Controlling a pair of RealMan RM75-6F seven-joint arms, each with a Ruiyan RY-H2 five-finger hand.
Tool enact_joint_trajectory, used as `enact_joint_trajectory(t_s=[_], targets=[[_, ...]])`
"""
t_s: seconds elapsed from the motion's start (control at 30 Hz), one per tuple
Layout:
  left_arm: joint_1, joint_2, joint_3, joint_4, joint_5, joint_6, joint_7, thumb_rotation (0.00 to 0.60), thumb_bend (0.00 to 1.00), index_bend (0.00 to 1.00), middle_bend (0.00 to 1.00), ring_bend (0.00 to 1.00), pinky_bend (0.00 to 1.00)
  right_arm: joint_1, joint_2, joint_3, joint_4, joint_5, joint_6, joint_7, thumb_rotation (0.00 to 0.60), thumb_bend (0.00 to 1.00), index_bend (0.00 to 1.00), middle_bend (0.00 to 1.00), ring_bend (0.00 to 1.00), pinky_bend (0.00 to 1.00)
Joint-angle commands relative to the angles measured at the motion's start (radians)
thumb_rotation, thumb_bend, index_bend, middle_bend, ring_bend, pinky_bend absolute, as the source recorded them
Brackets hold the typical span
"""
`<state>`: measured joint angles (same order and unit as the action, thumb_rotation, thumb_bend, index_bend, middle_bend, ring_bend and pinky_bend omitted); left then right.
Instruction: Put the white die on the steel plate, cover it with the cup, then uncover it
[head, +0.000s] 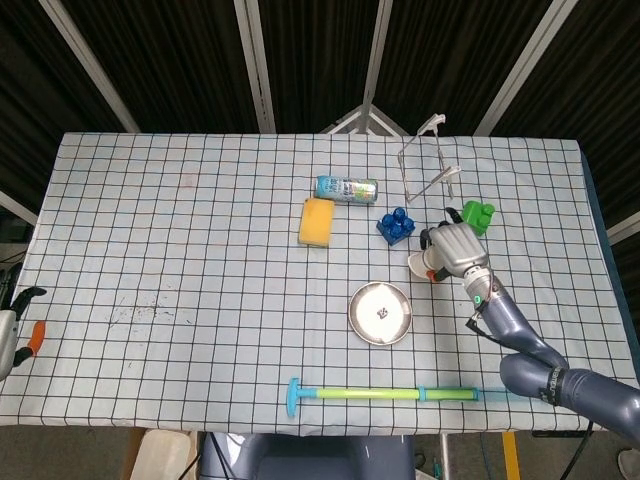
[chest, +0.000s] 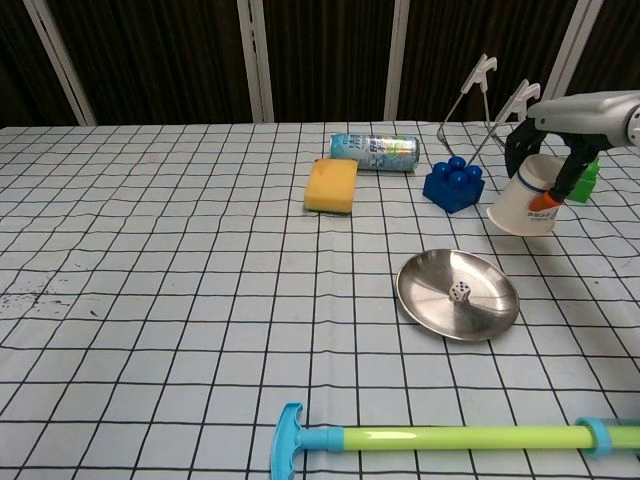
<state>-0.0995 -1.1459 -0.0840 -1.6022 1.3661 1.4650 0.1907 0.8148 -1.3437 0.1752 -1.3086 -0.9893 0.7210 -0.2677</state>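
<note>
Your right hand (chest: 560, 160) held the cup (chest: 524, 204), fingers wrapped around it, tilted mouth-down off the plate (chest: 490, 310), up and to its right. The die (chest: 459, 292) sat uncovered on the plate. Behind the plate stood a blue block (chest: 453, 184), a sponge (chest: 331, 185), a can (chest: 374, 151) and a wire rack (chest: 490, 105); a green block (head: 476, 216) lay just past the cup. A long green tool (chest: 440, 438) lay in front. Your left hand (head: 12, 335) was at the table's (chest: 150, 300) left edge, well apart; its fingers I cannot tell.

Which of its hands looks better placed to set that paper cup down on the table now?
The right hand: it already holds the cup, lifted clear beside the steel plate where the white die sits uncovered. The left hand is holding nothing at the table's left edge.
</note>
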Motion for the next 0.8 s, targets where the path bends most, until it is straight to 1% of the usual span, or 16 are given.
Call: enact_joint_trajectory(t_s=[0.03,0.13,0.4,0.43,0.47,0.53,0.6,0.67,0.77,0.8], targets=[[-0.003,-0.003,0.001,0.000,-0.002,-0.005,0.009,0.600,0.60,0.29,0.00,0.00,0.04,0.016,-0.026,-0.011,0.086,0.014,-0.042,0.008,0.600,0.31,0.50,0.53,0.31,0.00],[-0.006,-0.008,0.002,-0.001,-0.005,-0.013,0.019,0.600,0.60,0.29,0.00,0.00,0.04,0.023,-0.040,-0.011,0.138,0.009,-0.066,0.027,0.600,0.31,0.50,0.53,0.31,0.00],[-0.010,-0.013,0.000,-0.001,-0.015,-0.021,0.036,0.600,0.60,0.29,0.00,0.00,0.04,0.025,-0.073,-0.024,0.227,-0.006,-0.122,0.075,0.600,0.31,0.50,0.53,0.31,0.00],[-0.011,-0.014,0.000,-0.001,-0.016,-0.022,0.038,0.600,0.60,0.29,0.00,0.00,0.04,0.025,-0.078,-0.027,0.240,-0.005,-0.131,0.079,0.600,0.30,0.50,0.53,0.31,0.00],[-0.012,-0.015,0.001,-0.001,-0.017,-0.024,0.040,0.600,0.60,0.30,0.00,0.00,0.04,0.026,-0.082,-0.031,0.252,-0.006,-0.138,0.080,0.600,0.27,0.49,0.52,0.30,0.00],[-0.013,-0.016,0.001,-0.001,-0.020,-0.027,0.044,0.600,0.60,0.33,0.00,0.00,0.04,0.026,-0.088,-0.034,0.270,-0.005,-0.140,0.077,0.600,0.19,0.45,0.48,0.29,0.00],[-0.014,-0.016,0.002,-0.003,-0.023,-0.032,0.049,0.600,0.60,0.33,0.00,0.00,0.04,0.024,-0.097,-0.033,0.288,-0.002,-0.123,0.068,0.600,0.12,0.36,0.39,0.25,0.00],[-0.016,-0.016,0.002,-0.004,-0.024,-0.034,0.051,0.600,0.60,0.33,0.00,0.00,0.04,0.022,-0.103,-0.030,0.295,0.005,-0.104,0.056,0.600,0.09,0.28,0.30,0.22,0.00],[-0.017,-0.017,0.001,-0.004,-0.023,-0.034,0.052,0.600,0.60,0.32,0.00,0.00,0.04,0.019,-0.102,-0.021,0.286,0.019,-0.077,0.041,0.600,0.07,0.17,0.20,0.19,0.00],[-0.017,-0.017,0.001,-0.004,-0.022,-0.033,0.051,0.600,0.60,0.31,0.00,0.00,0.04,0.019,-0.100,-0.019,0.282,0.021,-0.072,0.037,0.600,0.07,0.12,0.16,0.17,0.00]])
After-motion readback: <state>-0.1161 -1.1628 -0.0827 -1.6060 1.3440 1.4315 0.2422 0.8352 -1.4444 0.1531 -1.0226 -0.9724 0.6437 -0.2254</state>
